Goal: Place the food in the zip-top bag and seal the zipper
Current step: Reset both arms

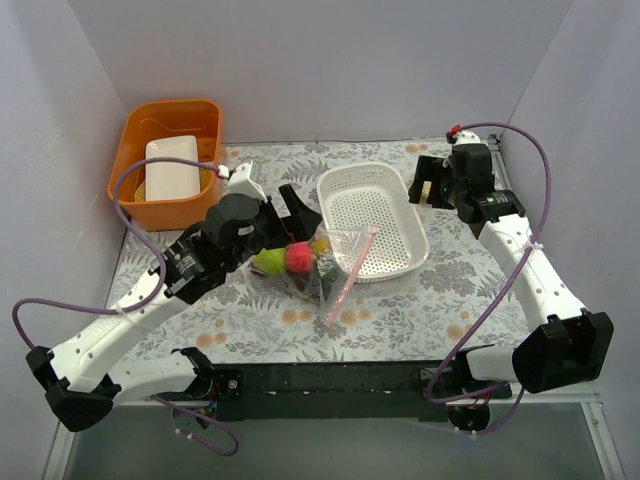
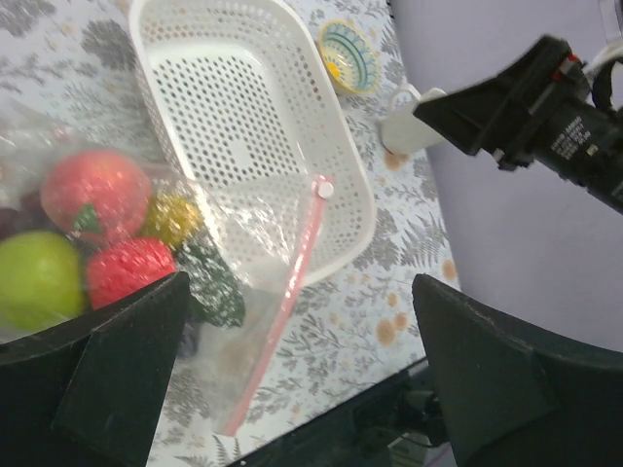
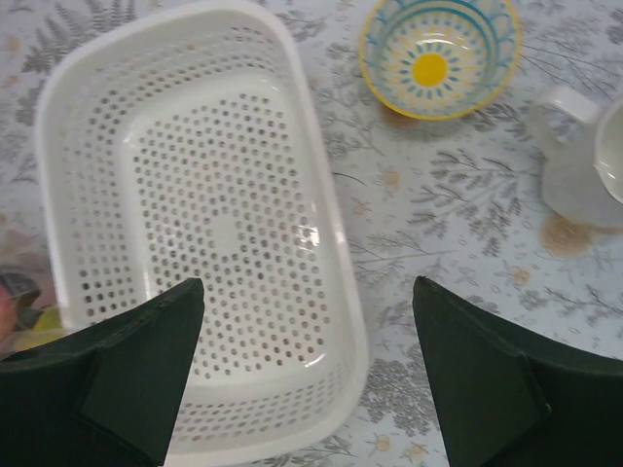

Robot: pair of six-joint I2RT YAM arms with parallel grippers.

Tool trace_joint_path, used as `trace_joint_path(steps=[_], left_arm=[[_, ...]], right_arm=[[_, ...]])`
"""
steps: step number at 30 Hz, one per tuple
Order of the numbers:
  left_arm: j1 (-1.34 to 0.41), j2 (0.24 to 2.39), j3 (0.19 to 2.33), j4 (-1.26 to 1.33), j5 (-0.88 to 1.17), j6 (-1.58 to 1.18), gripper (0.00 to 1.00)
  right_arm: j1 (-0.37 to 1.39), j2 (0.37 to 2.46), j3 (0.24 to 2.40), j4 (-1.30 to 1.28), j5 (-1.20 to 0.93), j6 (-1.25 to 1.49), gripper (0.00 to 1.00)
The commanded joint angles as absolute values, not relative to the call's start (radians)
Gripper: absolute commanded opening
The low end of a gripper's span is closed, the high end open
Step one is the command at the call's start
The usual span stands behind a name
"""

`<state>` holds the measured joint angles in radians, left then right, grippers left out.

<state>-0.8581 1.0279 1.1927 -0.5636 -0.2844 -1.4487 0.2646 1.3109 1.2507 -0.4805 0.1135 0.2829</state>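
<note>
The clear zip-top bag (image 1: pixel 325 262) lies on the table left of the white basket, its far corner resting on the basket's rim. Inside show a green fruit (image 2: pixel 37 279), a pink-red one (image 2: pixel 95 192), a red one (image 2: pixel 131 270), a yellow star fruit (image 2: pixel 173 216) and a dark green avocado (image 2: pixel 216 289). The pink zipper (image 2: pixel 282 309) runs along the bag's right edge, with its slider at the far end by the basket. My left gripper (image 1: pixel 300 212) hovers open above the bag (image 2: pixel 248 224), holding nothing. My right gripper (image 1: pixel 428 186) is open and empty, above the basket's right side.
The white perforated basket (image 1: pixel 385 262) stands empty at centre right and also shows in the right wrist view (image 3: pixel 321 204). A blue and yellow bowl (image 3: pixel 438 53) and a white cup (image 3: pixel 584 165) stand to the right of it. An orange bin (image 1: pixel 130 150) holding a white object sits at the back left.
</note>
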Motion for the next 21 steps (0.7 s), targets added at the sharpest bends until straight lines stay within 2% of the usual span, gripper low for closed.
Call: trace_joint_path(steps=[1, 2, 5, 8, 12, 16, 21], left_arm=[[-0.694, 1.083, 1.308, -0.637, -0.225, -1.247, 0.98], [-0.57, 1.091, 1.315, -0.611, -0.169, -1.235, 0.98], [-0.345, 1.15, 1.319, -0.575, 0.061, -1.22, 0.98], [-0.256, 1.213, 1.319, -0.546, 0.097, -1.197, 0.98], [-0.199, 1.269, 1.353, -0.538, 0.107, -1.161, 0.98], [-0.196, 1.321, 1.46, -0.63, 0.091, -1.12, 0.98], [-0.196, 1.266, 1.378, -0.581, 0.014, -1.129, 0.98]], right_arm=[[0.147, 1.264, 1.161, -0.494, 0.115, 0.229, 0.95], [0.126, 1.247, 1.138, -0.482, 0.094, 0.23, 0.95], [0.054, 1.218, 1.071, -0.445, 0.026, 0.23, 0.95], [0.022, 1.201, 1.028, -0.433, 0.015, 0.232, 0.95], [0.015, 1.178, 0.979, -0.416, 0.06, 0.239, 0.95], [0.015, 1.132, 0.913, -0.391, 0.224, 0.279, 0.96], [0.015, 1.029, 0.758, -0.284, 0.288, 0.331, 0.98]])
